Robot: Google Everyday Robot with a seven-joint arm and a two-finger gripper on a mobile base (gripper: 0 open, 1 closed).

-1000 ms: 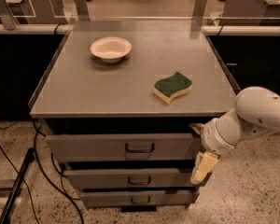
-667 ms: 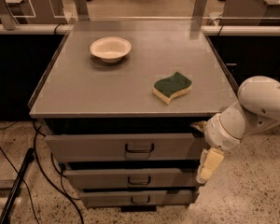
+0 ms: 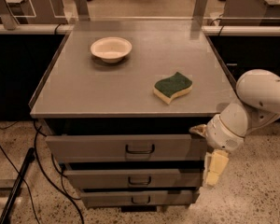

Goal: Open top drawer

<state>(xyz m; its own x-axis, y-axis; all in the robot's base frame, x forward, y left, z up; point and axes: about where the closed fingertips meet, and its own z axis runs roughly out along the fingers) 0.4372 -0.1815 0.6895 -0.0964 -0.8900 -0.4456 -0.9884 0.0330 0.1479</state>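
The top drawer [image 3: 98,148] is the widest grey metal front under the cabinet's top, with a small dark loop handle [image 3: 140,149] at its centre. It stands pulled out further than the two drawers below. My gripper [image 3: 213,168] hangs at the drawer's right end, beside the cabinet's right front corner, pointing down. It is well to the right of the handle and holds nothing that I can see. My white arm [image 3: 259,99] reaches in from the right.
On the grey cabinet top [image 3: 84,87] lie a white bowl [image 3: 111,49] at the back left and a green and yellow sponge [image 3: 173,87] at the right. Two narrower drawers [image 3: 98,178] sit below. Black cables [image 3: 18,167] run over the floor at the left.
My arm and gripper have moved a little to the right and up beside the cabinet's right front corner. The drawers, bowl and sponge have not moved.
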